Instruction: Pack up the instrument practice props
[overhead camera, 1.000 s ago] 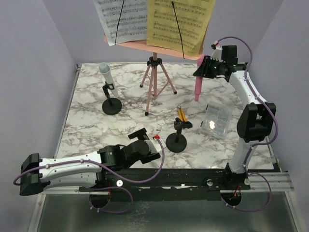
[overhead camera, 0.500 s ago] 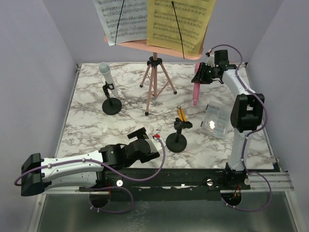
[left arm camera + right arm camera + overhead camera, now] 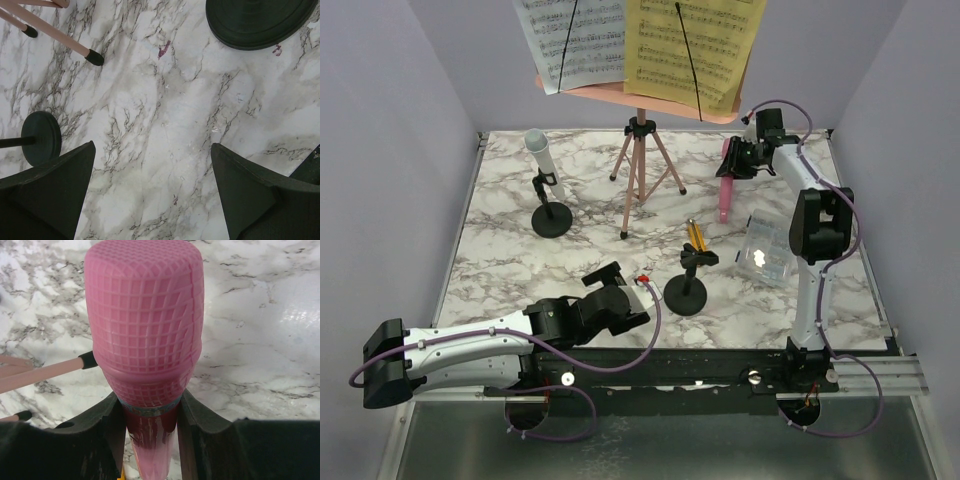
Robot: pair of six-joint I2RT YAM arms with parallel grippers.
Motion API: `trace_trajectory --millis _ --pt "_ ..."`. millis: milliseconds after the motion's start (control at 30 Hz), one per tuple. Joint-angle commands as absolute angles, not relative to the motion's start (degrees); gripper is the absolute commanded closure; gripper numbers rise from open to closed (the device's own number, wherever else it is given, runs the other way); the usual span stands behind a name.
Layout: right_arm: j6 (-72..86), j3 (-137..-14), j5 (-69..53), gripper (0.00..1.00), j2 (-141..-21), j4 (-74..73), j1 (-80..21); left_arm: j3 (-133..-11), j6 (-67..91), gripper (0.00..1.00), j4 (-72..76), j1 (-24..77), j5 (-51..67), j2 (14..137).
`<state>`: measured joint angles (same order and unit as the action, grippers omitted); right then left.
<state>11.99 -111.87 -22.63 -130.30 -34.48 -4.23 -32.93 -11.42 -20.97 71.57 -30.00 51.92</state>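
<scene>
My right gripper [image 3: 736, 160] is shut on the pink toy microphone [image 3: 725, 197], just under its mesh head [image 3: 145, 325]. The handle hangs down over the back right of the table. My left gripper [image 3: 612, 291] stands open and empty low over the marble [image 3: 152, 145]. The pink music rack [image 3: 640, 97] on its pink tripod [image 3: 640, 178] holds a white sheet [image 3: 575, 40] and a yellow sheet [image 3: 692, 45]. A grey-white microphone [image 3: 540, 153] stands in a black mount [image 3: 552, 220] at the left. A second black mount [image 3: 686, 293] stands near the middle.
A small yellow-and-black cutter [image 3: 696, 236] shows at the second mount's clip. A clear plastic box [image 3: 767, 250] lies at the right, below the pink microphone. In the left wrist view, a tripod leg [image 3: 60, 42] and both mount bases [image 3: 260, 22] [image 3: 42, 137] lie ahead.
My right arm has come down, lowering the pink microphone toward the table. The left gripper has barely shifted and stays open.
</scene>
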Motion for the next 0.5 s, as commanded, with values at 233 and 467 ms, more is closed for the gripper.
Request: trace_trajectory --millis 233,467 --pt "10.85 -115.4 -15.26 0.65 -134.78 -36.16 -4.57 -33.4 -11.5 0.01 -21.71 70.81 -28.08 51.76" --pt "10.64 -115.49 -12.3 0.52 -136.22 -36.21 -4.53 -33.43 -11.51 0.01 -21.72 70.58 -27.29 51.77"
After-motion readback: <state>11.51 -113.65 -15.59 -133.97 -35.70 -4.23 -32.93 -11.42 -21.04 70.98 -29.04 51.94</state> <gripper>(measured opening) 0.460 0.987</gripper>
